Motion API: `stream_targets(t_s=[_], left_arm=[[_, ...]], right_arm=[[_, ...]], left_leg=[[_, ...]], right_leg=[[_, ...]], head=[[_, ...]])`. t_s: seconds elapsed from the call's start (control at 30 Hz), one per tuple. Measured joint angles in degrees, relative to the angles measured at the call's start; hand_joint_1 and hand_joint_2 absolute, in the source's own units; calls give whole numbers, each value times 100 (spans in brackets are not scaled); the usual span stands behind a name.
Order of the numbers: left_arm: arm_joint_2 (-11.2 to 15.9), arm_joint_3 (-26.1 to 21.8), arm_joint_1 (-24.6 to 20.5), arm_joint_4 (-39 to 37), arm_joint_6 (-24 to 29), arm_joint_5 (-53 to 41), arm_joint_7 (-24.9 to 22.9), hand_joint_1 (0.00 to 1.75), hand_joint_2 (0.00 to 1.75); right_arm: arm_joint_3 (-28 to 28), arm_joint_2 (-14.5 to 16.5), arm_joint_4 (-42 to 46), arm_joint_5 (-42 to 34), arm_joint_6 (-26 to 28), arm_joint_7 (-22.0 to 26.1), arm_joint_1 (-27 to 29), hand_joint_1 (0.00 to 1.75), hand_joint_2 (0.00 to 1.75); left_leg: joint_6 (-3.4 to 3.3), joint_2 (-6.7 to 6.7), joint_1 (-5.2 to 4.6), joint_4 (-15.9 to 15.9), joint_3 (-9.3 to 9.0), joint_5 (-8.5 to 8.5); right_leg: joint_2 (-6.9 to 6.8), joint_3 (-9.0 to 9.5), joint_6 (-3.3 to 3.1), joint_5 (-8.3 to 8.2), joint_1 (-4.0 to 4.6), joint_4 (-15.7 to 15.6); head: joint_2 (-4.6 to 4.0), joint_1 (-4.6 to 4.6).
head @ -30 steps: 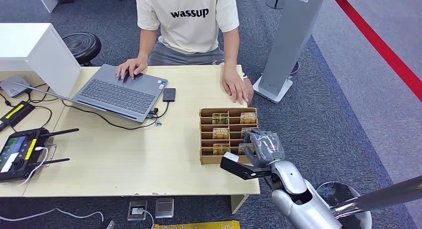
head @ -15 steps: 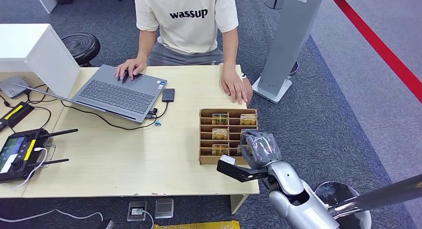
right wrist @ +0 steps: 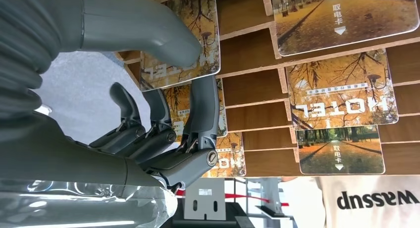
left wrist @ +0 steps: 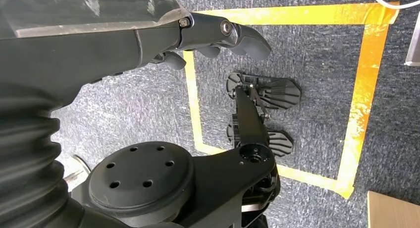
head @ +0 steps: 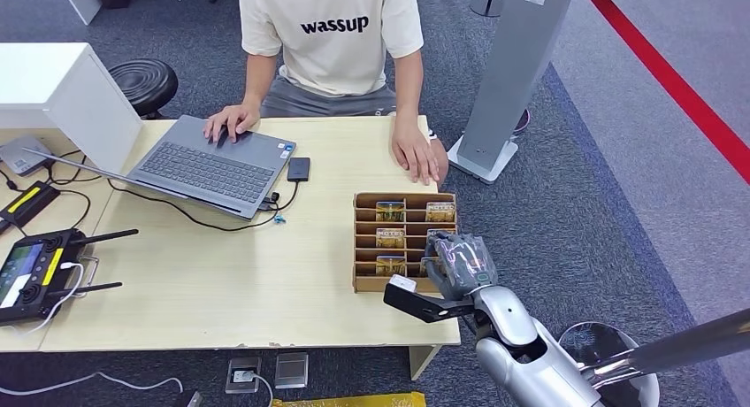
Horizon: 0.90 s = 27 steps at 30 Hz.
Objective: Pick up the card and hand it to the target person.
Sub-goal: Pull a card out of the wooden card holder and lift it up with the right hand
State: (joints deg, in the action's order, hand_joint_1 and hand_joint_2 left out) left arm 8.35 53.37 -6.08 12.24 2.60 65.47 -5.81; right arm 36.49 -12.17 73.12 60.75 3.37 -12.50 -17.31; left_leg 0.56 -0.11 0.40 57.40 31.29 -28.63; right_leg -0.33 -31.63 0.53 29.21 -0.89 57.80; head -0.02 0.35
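showing autumn trees and "hotel": card (right wrist: 181, 59) at right hand (right wrist: 163, 139)

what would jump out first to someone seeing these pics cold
The right robot hand reaching into the near right corner of the cardboard card rack, its thumb over a golden hotel card. Beyond it, a person sits across the table, one hand on a laptop.

You had a pale wooden table (head: 265, 283) at centre, on grey-blue carpet (head: 601, 203). A black round stool (head: 146, 78) stood at ten o'clock, beside a white cabinet (head: 53, 93). A grey pillar on a white base (head: 517, 71) rose at one o'clock, with a red barrier belt (head: 681, 88) running beyond it. Yellow tape (left wrist: 364, 79) marked a square on the carpet.
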Motion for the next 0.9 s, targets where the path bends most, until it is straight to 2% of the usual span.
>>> stream_targets(t_s=[0.27, 0.63, 0.87, 0.9], left_arm=[[0, 0, 1, 0, 5, 15, 9, 0, 175], [-2, 0, 10, 0, 75, 68, 31, 0, 175], [-7, -5, 12, 0, 120, 101, 33, 0, 175], [-9, -7, 12, 0, 126, 104, 33, 0, 131]], right_arm=[[7, -4, -23, -7, 357, 50, 4, 175, 175], [-220, -92, 437, 39, 1565, 428, -3, 175, 175], [-420, -144, 714, 29, 1903, 536, -42, 175, 175], [-442, -149, 739, 9, 1935, 546, -48, 175, 175]], left_leg=[[1, 0, 0, 0, -1, 1], [0, -1, 0, 0, 11, 1], [1, -1, 0, 0, 13, 1], [1, -1, 0, 0, 14, 1]], right_leg=[[1, 0, -2, -2, 1, 0], [0, -9, -2, -2, 0, -1], [-1, -12, -2, -2, 0, -1], [-1, -12, -2, -2, 0, -1]], head=[[0, -2], [0, 7], [0, -4], [0, -5]])
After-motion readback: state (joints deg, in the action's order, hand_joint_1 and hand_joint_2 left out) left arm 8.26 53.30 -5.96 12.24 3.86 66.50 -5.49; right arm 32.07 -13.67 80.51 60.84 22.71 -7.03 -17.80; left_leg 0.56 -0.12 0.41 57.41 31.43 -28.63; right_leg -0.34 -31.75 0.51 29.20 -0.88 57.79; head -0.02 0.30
